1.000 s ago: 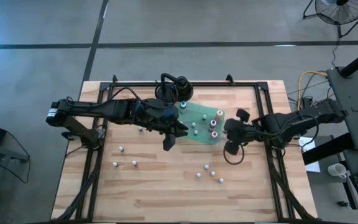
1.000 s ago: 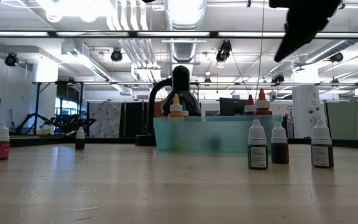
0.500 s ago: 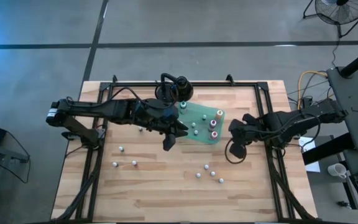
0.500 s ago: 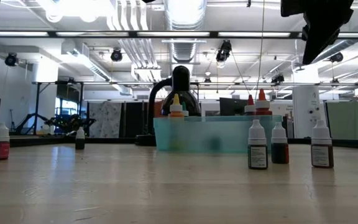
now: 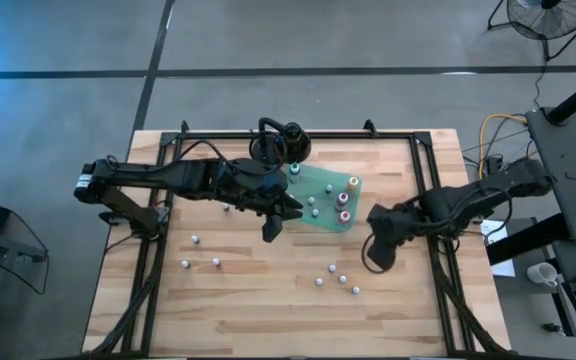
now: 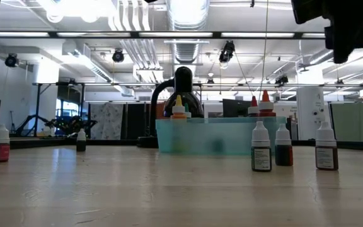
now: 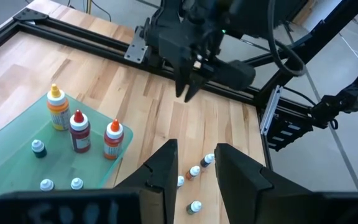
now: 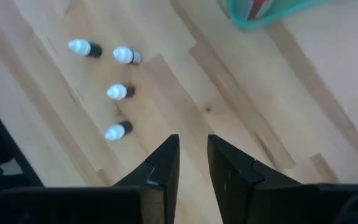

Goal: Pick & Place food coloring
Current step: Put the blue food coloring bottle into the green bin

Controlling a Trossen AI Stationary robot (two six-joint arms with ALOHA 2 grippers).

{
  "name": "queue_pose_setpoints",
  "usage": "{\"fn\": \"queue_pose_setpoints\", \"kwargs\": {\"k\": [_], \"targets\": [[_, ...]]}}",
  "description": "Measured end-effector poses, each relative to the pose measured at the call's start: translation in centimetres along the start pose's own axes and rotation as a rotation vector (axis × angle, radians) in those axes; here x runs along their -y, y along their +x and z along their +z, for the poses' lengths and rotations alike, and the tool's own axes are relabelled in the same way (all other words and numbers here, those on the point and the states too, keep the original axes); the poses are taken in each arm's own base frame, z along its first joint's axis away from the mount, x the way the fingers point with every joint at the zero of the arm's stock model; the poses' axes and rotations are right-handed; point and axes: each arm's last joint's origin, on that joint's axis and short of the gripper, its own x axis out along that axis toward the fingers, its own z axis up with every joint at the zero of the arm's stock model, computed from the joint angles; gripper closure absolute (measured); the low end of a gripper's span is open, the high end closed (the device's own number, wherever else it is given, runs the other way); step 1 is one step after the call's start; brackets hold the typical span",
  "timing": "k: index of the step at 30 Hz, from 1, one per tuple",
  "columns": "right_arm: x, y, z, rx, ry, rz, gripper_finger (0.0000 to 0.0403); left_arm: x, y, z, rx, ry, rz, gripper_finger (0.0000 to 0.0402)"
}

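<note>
Pale wood-plank counter (image 5: 248, 290): four tiny whitish food coloring bottles (image 5: 336, 277) stand near the right hand (image 5: 375, 262), empty, fingers slightly parted. Left hand (image 5: 271, 228) empty too, beside the translucent green tray (image 5: 330, 222).

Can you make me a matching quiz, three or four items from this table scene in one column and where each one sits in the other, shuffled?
Column one:
1. translucent green plastic tray
2. cluster of four tiny white-capped bottles
3. black round-based stand
4. right hand

Column two:
A. at the table's far edge, beside the tray
B. above bare wood, to the right of the tray and the bottle cluster
C. on bare wood well back from the table's front edge
D. mid-table, holding upright bottles

Pairs: 1-D, 2-C, 3-A, 4-B
</note>
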Motion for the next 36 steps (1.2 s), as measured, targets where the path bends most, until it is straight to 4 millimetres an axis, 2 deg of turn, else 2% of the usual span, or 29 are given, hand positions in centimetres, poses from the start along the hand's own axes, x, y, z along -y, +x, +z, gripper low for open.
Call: {"fn": "queue_pose_setpoints", "kwargs": {"k": [3, 6, 8, 16, 22, 28, 36], "targets": [[-0.5, 0.5, -0.3, -0.023, -0.005, -0.008, 0.0326, 0.0, 0.0, 0.0, 0.004, 0.000, -0.001, 0.0321], [-1.3, 1.1, -0.7, -0.068, 0.063, 0.024, 0.0322, 0.0, 0.0, 0.1, 0.012, 0.000, 0.003, 0.0321], [-2.0, 1.7, -1.0, -0.111, 0.033, 0.062, 0.0318, -0.1, 0.0, 0.1, 0.013, -0.001, 0.005, 0.0321], [-5.8, 4.8, -2.5, -0.141, -0.326, 0.148, 0.0284, -0.1, 0.0, 0.0, 0.004, 0.007, 0.011, 0.0321], [-7.3, 8.2, -4.1, -0.217, -0.516, 0.067, 0.0249, -0.1, 0.0, 0.0, 0.002, 0.013, 0.012, 0.0321], [-8.4, 10.7, -5.0, -0.269, -0.546, 0.001, 0.0239, -0.2, 0.0, 0.0, 0.001, 0.013, 0.013, 0.0321], [-8.4, 11.0, -4.6, -0.139, -0.511, -0.084, 0.0239, -0.2, 0.0, 0.0, 0.001, 0.014, 0.016, 0.0321]]}}
